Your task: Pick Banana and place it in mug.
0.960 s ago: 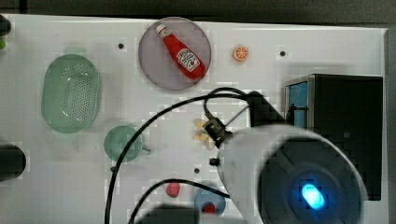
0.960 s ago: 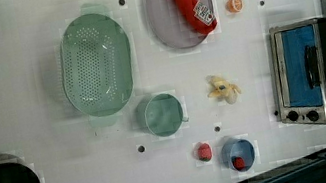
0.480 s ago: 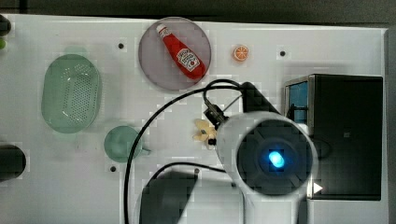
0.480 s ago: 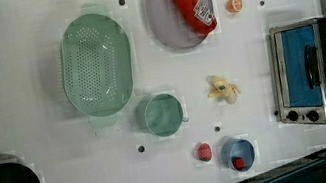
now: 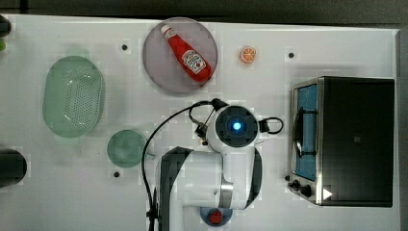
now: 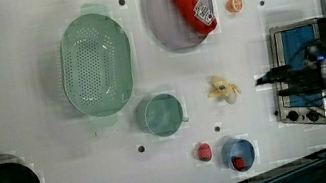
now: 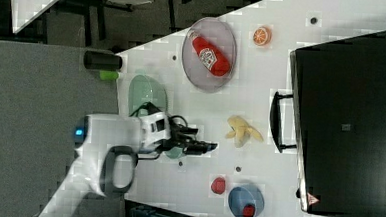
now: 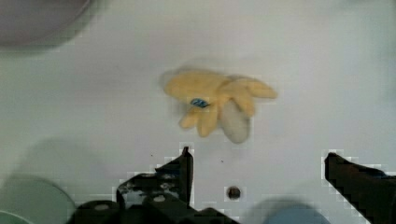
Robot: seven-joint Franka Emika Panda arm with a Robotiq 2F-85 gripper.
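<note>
Since the earlier frame, arm has come down over the banana (image 6: 223, 89) in the top view. Mug (image 6: 161, 115) sits just left of it in the left view. Gripper (image 8: 257, 163) is spread, empty. Risk: splayed peel slips the fingers. Long axis runs toward the oven (image 6: 307, 71).

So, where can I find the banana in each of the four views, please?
Top view: hidden under the arm, between the mug and the toaster oven.
Left view: the banana lies right of the mug, left of the toaster oven.
Right view: centre, left of the oven handle.
Wrist view: upper middle, beyond the open end effector.
Shared landmark: the toaster oven.
</note>
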